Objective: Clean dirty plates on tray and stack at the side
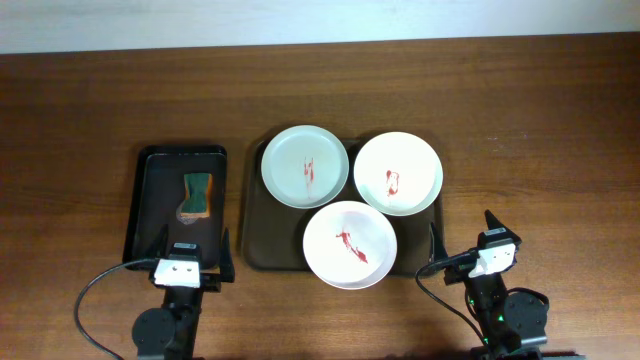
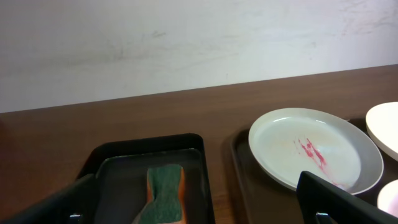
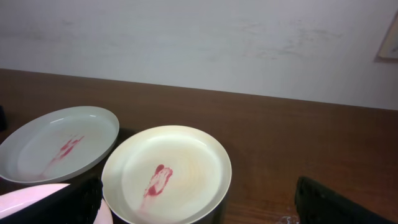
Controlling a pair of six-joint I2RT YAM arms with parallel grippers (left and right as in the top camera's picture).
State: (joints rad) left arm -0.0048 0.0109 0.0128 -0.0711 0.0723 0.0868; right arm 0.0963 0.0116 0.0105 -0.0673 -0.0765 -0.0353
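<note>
Three round plates with red sauce smears lie on the dark brown tray (image 1: 254, 240): a faintly greenish plate (image 1: 305, 166) at the back left, a white plate (image 1: 398, 173) at the back right, and a white plate (image 1: 349, 244) at the front. My left gripper (image 1: 193, 248) is open and empty at the near end of the black tray, left of the plates. My right gripper (image 1: 461, 225) is open and empty just right of the brown tray. The left wrist view shows the greenish plate (image 2: 314, 149) beyond the open left gripper's right finger. The right wrist view shows the back right plate (image 3: 166, 174) in front of the open right gripper (image 3: 199, 208).
A smaller black tray (image 1: 150, 200) stands left of the brown tray and holds a green and orange sponge (image 1: 198, 194), which also shows in the left wrist view (image 2: 165, 193). The wooden table runs to a pale wall at the back.
</note>
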